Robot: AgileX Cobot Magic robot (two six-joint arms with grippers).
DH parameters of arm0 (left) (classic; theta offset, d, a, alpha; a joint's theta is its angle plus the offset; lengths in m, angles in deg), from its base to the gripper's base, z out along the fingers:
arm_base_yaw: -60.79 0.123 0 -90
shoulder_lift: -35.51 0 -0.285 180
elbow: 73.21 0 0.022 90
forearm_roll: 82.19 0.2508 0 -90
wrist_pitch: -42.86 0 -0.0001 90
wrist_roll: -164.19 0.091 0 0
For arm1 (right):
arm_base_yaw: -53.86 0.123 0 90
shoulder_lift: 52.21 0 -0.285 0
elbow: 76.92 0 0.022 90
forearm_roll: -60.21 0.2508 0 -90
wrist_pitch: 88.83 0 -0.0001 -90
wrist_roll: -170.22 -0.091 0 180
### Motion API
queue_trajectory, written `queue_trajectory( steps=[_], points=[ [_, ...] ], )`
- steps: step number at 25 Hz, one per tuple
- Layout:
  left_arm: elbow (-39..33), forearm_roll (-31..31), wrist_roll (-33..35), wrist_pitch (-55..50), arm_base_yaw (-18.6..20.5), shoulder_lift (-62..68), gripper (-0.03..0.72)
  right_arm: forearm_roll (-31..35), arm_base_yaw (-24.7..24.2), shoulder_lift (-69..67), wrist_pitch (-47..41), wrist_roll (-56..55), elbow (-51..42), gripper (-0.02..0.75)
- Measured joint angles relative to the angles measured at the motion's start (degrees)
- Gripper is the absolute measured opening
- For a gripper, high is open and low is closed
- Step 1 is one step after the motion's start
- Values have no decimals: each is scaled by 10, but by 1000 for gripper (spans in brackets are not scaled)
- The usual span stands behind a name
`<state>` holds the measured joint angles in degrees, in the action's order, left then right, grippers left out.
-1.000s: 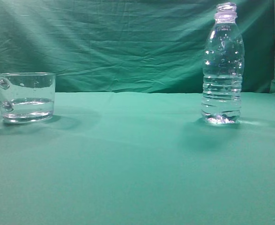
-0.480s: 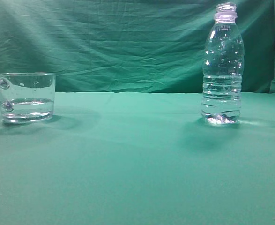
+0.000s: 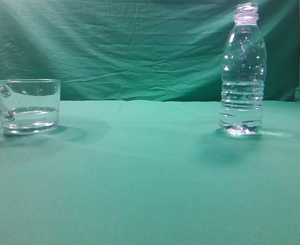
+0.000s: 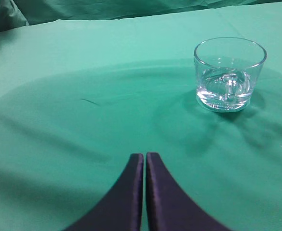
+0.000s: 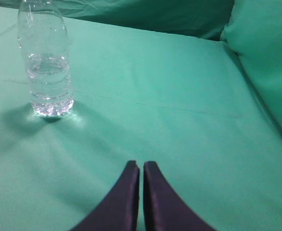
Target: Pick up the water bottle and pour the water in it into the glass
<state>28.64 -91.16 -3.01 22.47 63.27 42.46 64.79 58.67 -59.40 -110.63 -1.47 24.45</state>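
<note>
Both grippers, left (image 4: 144, 159) and right (image 5: 141, 166), sit pinched together and empty, well short of their targets. Farther off, the water bottle (image 3: 242, 76) stands upright, uncapped, well apart from the glass (image 3: 29, 105), ready for grasping.

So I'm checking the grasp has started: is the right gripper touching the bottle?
Apart. The right wrist view shows the right gripper shut, with bare cloth between it and the bottle.

We see soft, dim greenish light. The water bottle (image 3: 243, 71) carries bright glints and throws a faint shadow nearward; the glass (image 3: 29, 105) shadows rightward. All views look slightly blurred and grainy.
</note>
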Motion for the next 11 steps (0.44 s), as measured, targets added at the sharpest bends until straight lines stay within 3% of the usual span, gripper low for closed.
queue_trajectory(
  steps=[11],
  points=[
    [0, 0, 0, 0, 0, 0, 0, 10, 0, 0, 2, -4, 0, 0]
  ],
)
